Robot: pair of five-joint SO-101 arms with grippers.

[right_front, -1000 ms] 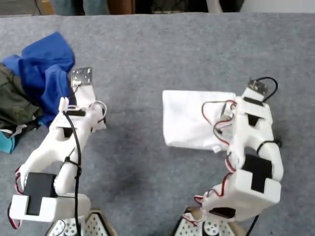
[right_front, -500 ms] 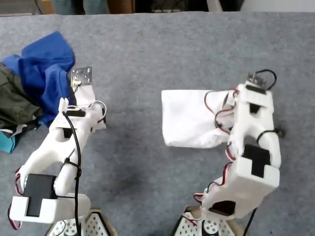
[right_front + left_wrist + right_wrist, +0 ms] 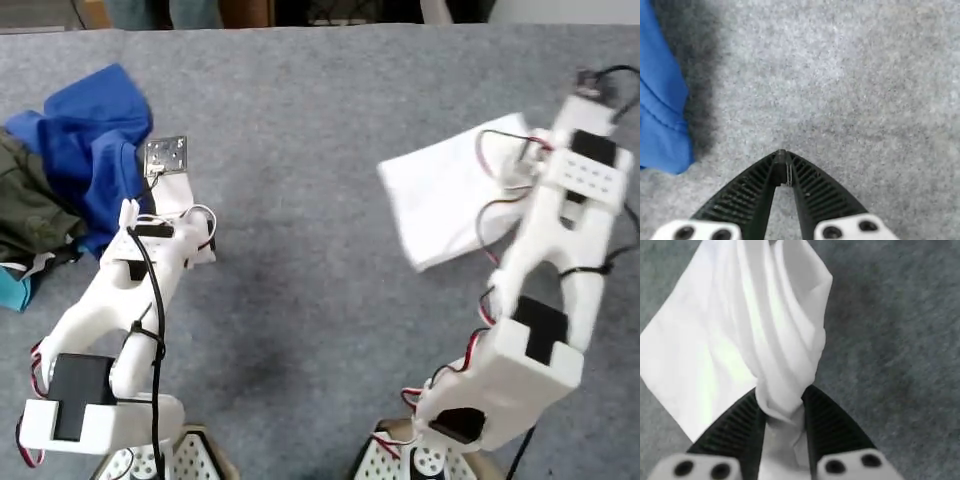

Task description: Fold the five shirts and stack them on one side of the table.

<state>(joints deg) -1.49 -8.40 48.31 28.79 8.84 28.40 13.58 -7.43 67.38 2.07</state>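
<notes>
A folded white shirt [image 3: 450,195] lies skewed at the right of the grey table, one edge bunched up. My right gripper [image 3: 782,410] is shut on that bunched edge of the white shirt [image 3: 755,330]; from above, the right arm [image 3: 560,200] stretches along the table's right side. A blue shirt [image 3: 95,140] sits crumpled at the far left on a pile with a dark olive shirt [image 3: 25,215] and a teal one [image 3: 12,290]. My left gripper [image 3: 784,167] is shut with nothing in it, just right of the blue shirt [image 3: 660,100], over bare table.
The grey felt table [image 3: 300,110] is bare between the two arms and along the back. The arm bases [image 3: 150,455] stand at the front edge. The shirt pile reaches the table's left edge.
The right arm has swung toward the back right, dragging the white shirt with it and turning it askew. The left arm has stayed still.
</notes>
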